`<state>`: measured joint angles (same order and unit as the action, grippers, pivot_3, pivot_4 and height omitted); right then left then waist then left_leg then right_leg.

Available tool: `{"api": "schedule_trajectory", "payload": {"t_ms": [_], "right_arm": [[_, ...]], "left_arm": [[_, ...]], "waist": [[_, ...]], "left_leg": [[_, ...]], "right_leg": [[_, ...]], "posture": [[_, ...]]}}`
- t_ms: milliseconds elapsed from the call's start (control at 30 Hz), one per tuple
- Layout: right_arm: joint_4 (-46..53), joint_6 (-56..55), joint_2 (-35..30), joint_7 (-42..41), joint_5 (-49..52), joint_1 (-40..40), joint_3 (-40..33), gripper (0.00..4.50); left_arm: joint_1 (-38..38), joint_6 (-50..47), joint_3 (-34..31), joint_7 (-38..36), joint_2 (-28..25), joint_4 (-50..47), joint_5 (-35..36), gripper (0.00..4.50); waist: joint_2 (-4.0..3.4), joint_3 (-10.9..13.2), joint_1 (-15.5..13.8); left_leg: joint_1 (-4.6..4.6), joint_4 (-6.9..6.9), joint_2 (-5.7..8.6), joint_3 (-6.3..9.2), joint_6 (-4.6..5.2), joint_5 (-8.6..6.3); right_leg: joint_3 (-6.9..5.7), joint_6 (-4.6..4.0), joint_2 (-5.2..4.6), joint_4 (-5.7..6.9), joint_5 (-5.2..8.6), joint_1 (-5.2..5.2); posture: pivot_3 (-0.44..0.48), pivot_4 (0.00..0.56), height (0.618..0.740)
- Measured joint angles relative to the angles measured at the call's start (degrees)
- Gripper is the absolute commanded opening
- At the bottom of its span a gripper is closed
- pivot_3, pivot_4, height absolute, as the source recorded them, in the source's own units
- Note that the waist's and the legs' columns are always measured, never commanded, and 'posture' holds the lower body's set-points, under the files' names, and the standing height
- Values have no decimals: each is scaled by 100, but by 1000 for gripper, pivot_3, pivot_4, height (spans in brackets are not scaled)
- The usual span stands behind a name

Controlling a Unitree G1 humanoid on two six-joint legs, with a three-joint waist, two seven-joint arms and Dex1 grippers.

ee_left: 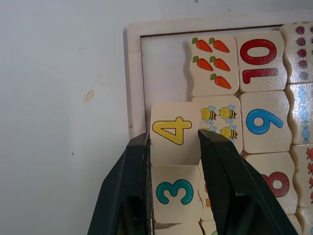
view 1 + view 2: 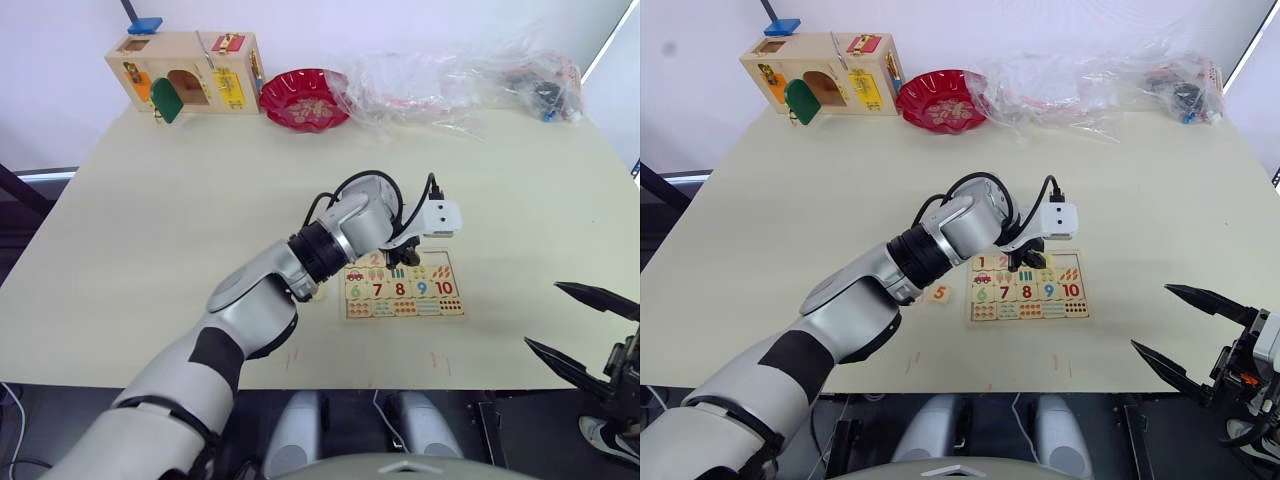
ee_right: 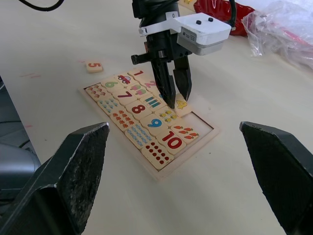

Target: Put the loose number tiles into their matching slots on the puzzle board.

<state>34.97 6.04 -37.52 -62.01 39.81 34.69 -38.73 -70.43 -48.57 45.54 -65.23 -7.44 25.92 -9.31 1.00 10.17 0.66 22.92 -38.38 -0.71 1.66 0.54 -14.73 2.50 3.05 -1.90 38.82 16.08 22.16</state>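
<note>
One left tool (image 1: 173, 147) clenched on tile 4 (image 1: 172, 131) over puzzle board (image 3: 205, 128); right tool (image 2: 1185, 330) released; tile 5 (image 2: 938, 294) at board's nine o'clock.

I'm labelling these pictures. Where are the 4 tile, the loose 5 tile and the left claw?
4 tile (image 1: 172, 131): left wrist view, on the yellow digit.
5 tile (image 2: 938, 294): right eye view, middle of the tile lying on the table.
left claw (image 3: 174, 99): right wrist view, between its black fingertips.
</note>
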Motion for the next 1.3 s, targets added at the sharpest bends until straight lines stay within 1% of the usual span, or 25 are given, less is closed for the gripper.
{"api": "schedule_trajectory", "payload": {"t_ms": [333,600,1300], "right_arm": [[30,0,73,10,1,72,-1,4500],[51,-2,81,12,1,77,-1,4500],[52,-4,98,19,1,73,-1,4500]], "left_arm": [[5,-6,0,81,77,14,-14,945],[5,-25,0,132,29,14,-75,945],[116,-62,1,11,-5,-172,-195,945]], "waist": [[0,0,0],[0,0,1],[0,0,0]], "left_leg": [[0,0,1,0,0,0],[0,0,1,1,0,0],[0,0,2,1,0,0]], "right_leg": [[0,0,-1,0,0,0],[0,0,-1,0,0,0],[0,0,-1,0,0,0]], "posture": [[0,150,740],[0,150,740],[0,150,740]]}}
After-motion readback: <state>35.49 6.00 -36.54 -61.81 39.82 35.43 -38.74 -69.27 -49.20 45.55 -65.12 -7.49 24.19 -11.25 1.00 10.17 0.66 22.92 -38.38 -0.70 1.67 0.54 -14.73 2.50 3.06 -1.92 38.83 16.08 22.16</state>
